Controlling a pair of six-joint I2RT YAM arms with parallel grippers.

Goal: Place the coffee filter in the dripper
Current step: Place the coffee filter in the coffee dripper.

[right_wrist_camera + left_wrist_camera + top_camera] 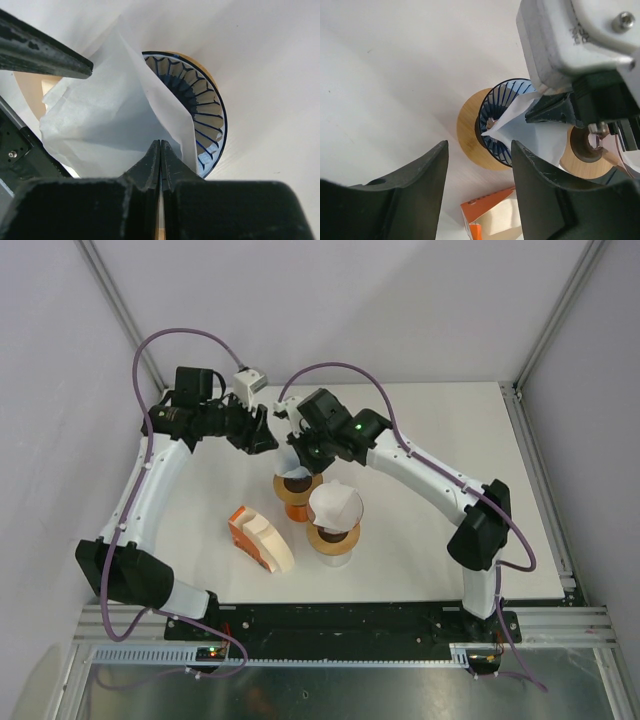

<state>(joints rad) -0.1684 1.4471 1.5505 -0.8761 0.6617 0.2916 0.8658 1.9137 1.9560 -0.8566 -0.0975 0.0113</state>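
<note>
Right tool (160,150) shut but empty, tips pressing inside the open coffee filter (100,110). Filter sits straight below it, tip down inside the far dripper (207,117). Long axis is roughly upright but looks tilted far-left, one side not seated. Left tool (479,150) jaws apart, empty, just left of the dripper, on the side the filter leans to. My read: square the cone, then back away.

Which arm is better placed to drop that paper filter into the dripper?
Right: the right gripper is closed on nothing and pushes at the filter in the mouth of the dripper. The left gripper is open and holds nothing.
</note>
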